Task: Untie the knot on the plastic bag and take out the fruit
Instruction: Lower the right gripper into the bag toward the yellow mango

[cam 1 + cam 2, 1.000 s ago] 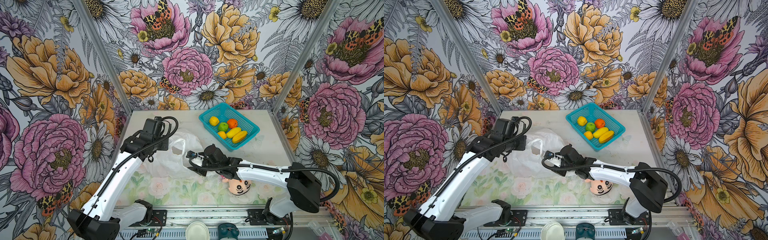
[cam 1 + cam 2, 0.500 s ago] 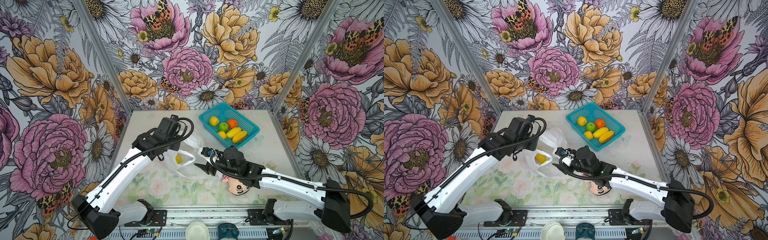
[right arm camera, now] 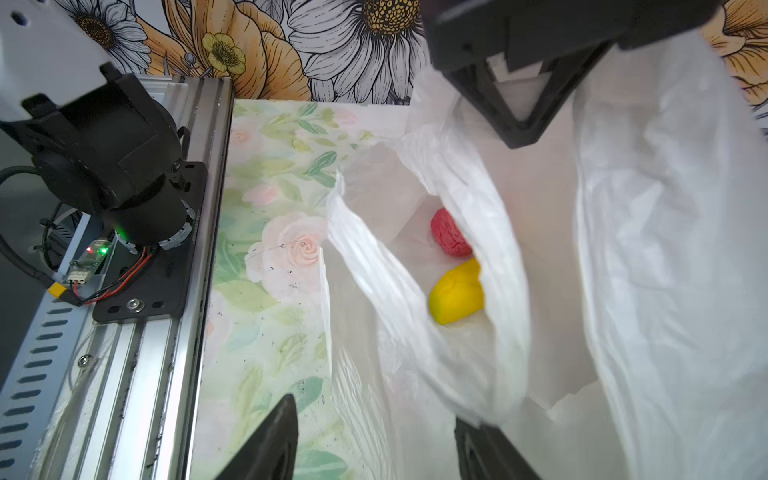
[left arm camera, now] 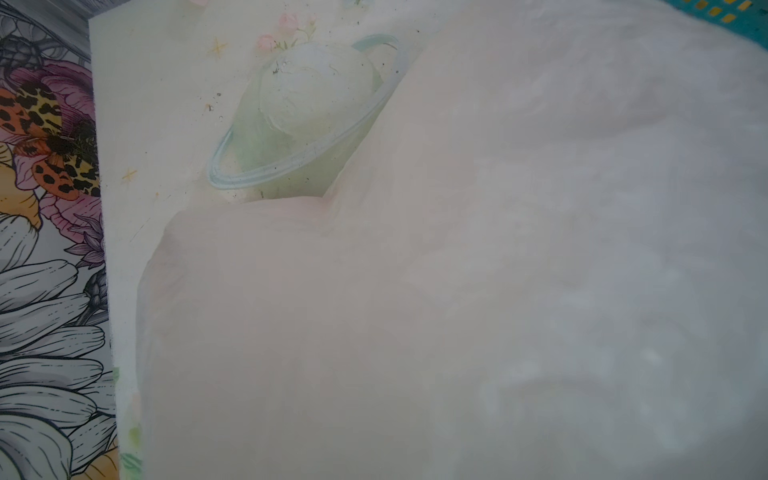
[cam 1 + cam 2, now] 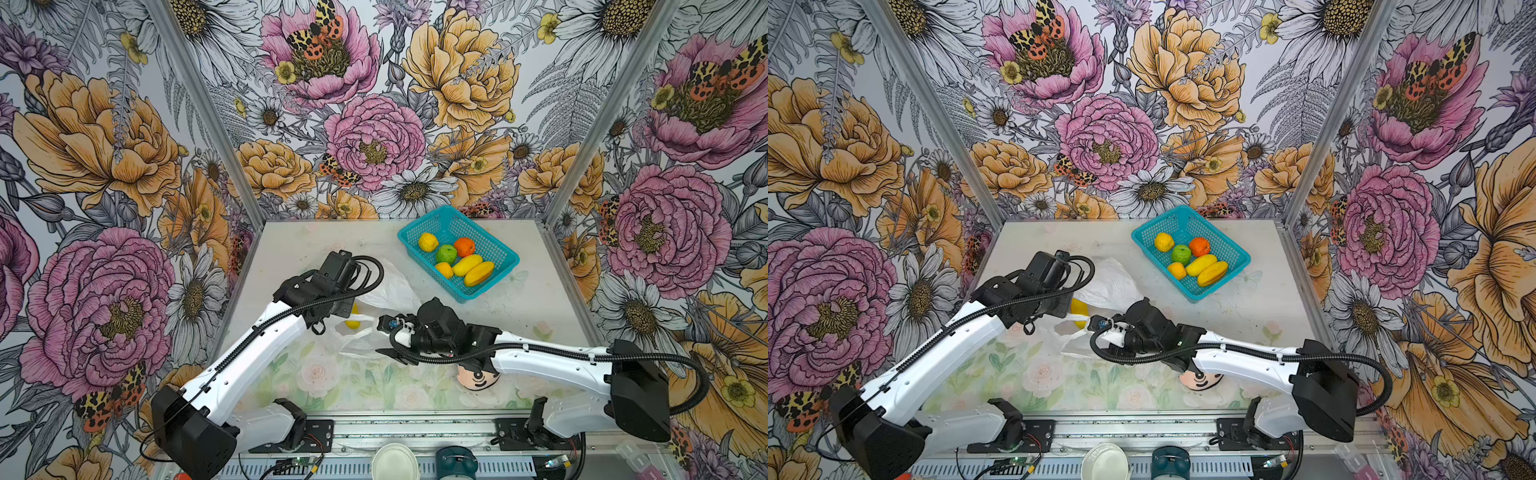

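Note:
The white plastic bag (image 5: 395, 286) lies crumpled at mid-table, and its film covers most of the left wrist view. No knot shows, and the bag's mouth gapes toward my right gripper. My left gripper (image 3: 519, 139) is shut on the bag's upper film and holds it raised. My right gripper (image 3: 374, 449) stands open at the mouth with one finger at the lip film and nothing gripped; in a top view it (image 5: 380, 338) is right of the bag. Inside the bag lie a yellow fruit (image 3: 457, 295) and a pink fruit (image 3: 451, 232).
A teal basket (image 5: 505, 255) at the back right holds several fruits. A doll's head (image 5: 478, 376) lies partly under my right arm near the front. The metal rail (image 3: 137, 332) and arm bases run along the front edge, with floral walls on three sides.
My left gripper has carried the bag rightward and bunched it up, bringing the yellow fruit into view. My right arm has moved only a little, with its gripper staying at the bag's mouth.

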{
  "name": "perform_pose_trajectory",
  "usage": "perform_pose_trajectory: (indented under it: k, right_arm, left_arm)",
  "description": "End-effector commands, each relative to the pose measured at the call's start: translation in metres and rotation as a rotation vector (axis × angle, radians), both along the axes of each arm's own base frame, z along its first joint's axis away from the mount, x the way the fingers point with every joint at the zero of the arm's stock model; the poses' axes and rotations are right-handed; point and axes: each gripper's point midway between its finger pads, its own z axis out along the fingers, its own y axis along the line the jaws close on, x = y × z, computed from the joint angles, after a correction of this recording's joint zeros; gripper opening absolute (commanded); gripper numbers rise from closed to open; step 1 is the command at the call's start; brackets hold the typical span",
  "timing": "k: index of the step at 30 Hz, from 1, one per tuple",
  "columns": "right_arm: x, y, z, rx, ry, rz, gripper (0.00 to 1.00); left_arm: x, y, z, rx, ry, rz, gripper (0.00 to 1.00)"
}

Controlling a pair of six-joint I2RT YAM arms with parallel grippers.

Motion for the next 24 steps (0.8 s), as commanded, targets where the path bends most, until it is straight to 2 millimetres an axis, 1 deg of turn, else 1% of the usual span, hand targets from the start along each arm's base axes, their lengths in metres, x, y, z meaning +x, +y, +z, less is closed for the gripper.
perform_pose_trajectory:
  k: [1, 6, 8, 11, 13, 15, 17, 20, 24]
  right_arm:
    - [0.007, 0.009, -0.017, -0.033, -0.014, 0.027, 0.62]
    - [0.036, 0.031, -0.043, -0.055, 0.019, -0.001, 0.62]
    - [0.058, 0.043, -0.051, -0.039, 0.008, -0.078, 0.61]
    - [0.093, 0.059, -0.052, 0.011, 0.021, -0.247, 0.58]
    - [0.107, 0.065, -0.053, 0.056, 0.050, -0.328, 0.58]
    - [0.114, 0.070, -0.051, 0.125, 0.084, -0.374, 0.58]
    - [0.118, 0.074, -0.052, 0.181, 0.123, -0.412, 0.61]
    - [0.128, 0.079, -0.053, 0.240, 0.179, -0.481, 0.69]
    - [0.152, 0.081, -0.077, 0.245, 0.224, -0.621, 0.77]
  left_arm:
    - [-0.001, 0.004, 0.006, -0.050, -0.033, 0.021, 0.00]
    - [-0.003, 0.008, 0.006, -0.079, -0.036, 0.032, 0.00]
    - [-0.002, 0.010, 0.007, -0.087, -0.038, 0.041, 0.00]
    - [-0.001, 0.013, 0.010, -0.106, -0.044, 0.051, 0.00]
    - [-0.002, 0.012, 0.010, -0.117, -0.043, 0.048, 0.00]
    - [-0.002, 0.009, 0.010, -0.127, -0.039, 0.034, 0.00]
    - [-0.002, 0.007, 0.010, -0.131, -0.035, 0.028, 0.00]
    - [-0.002, 0.007, 0.008, -0.131, -0.030, 0.030, 0.00]
    - [-0.001, 0.007, 0.009, -0.132, -0.032, 0.029, 0.00]
